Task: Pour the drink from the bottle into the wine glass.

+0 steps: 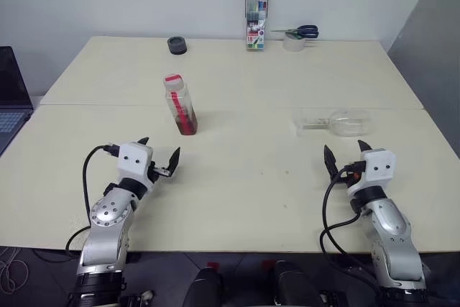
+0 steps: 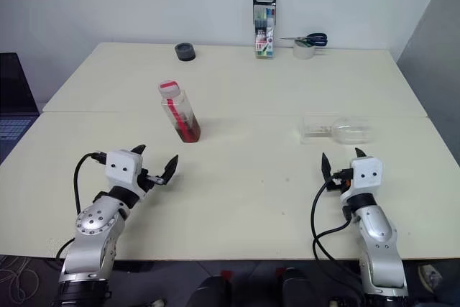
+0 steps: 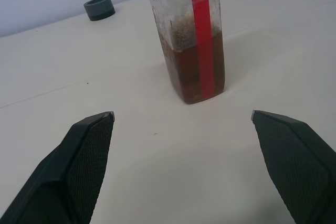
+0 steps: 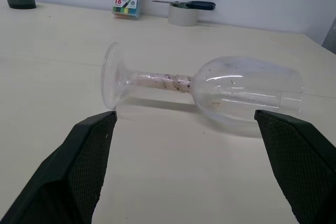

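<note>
The wine glass (image 1: 338,122) lies on its side near the counter's (image 1: 244,177) right edge, so the wide right tool (image 1: 348,153) probably must stand it up; the left tool (image 1: 159,154), also wide, faces the upright bottle (image 1: 180,104).

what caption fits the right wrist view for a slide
Open right gripper faces a wine glass lying on its side on the table.

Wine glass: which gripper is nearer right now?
Right. The right gripper sits open just short of the wine glass, which lies on its side on the table. The left gripper is far across the table, open, facing the bottle.
</note>
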Controlling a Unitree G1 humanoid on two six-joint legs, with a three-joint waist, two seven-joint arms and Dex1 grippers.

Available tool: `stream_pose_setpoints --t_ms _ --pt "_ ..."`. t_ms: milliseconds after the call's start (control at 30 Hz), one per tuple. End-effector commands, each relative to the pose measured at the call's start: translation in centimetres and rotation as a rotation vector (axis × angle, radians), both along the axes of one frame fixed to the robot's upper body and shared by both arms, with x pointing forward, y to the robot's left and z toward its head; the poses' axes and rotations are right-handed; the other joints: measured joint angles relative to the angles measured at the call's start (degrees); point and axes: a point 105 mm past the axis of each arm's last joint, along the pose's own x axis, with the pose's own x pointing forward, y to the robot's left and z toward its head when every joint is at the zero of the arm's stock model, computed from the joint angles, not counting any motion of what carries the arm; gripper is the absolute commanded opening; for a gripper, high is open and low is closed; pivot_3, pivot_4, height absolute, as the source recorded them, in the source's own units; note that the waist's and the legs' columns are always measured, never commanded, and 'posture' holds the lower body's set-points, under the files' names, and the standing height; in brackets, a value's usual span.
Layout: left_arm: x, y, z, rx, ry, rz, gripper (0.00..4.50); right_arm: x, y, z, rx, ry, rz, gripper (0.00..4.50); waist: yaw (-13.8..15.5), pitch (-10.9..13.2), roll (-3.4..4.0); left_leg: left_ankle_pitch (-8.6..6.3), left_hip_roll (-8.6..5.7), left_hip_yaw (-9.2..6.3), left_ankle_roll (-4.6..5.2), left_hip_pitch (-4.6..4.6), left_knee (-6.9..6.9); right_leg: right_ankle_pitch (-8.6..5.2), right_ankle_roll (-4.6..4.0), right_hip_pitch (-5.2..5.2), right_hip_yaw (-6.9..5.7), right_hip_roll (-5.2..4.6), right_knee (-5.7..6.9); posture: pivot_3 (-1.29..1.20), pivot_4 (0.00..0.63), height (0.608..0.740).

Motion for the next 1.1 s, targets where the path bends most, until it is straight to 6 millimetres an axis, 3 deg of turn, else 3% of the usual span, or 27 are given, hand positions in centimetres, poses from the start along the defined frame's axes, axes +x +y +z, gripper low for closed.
stream_pose_setpoints --t_ms 33,700,1000,1100 --pt "-0.2 -1.0 2.1 0.007 -0.081 -0.045 4.47 0.0 -0.6 1.3 -0.006 -0.053 -0.015 4.50 0.0 0.0 0.00 0.00 0.00 0.00 0.00 0.00 0.00 0.00 0.00 0.00 0.00 0.00 0.00 0.00 0.150 0.740" --pt "-0.1 -2.2 1.7 -0.012 -0.011 -0.109 4.47 0.0 -0.6 1.5 -0.005 -0.055 0.004 4.50 0.0 0.0 0.00 0.00 0.00 0.00 0.00 0.00 0.00 0.00 0.00 0.01 0.00 0.00 0.00 0.00 0.150 0.740" --pt "0.3 -2.4 1.5 -0.027 -0.017 -0.095 4.47 -0.2 0.9 2.0 -0.036 -0.064 0.104 4.50 0.0 0.0 0.01 0.00 0.00 0.00 0.00 0.01 0.00 0.00 0.00 0.02 0.00 0.00 -0.01 0.00 0.150 0.740" --pt "0.3 -2.6 2.2 -0.094 -0.043 -0.116 4.47 -0.4 2.3 2.5 -0.060 -0.060 0.214 4.50 0.0 0.0 0.01 0.00 0.00 0.00 0.00 0.00 0.01 0.00 0.00 0.02 0.00 0.00 -0.01 0.00 0.150 0.740"
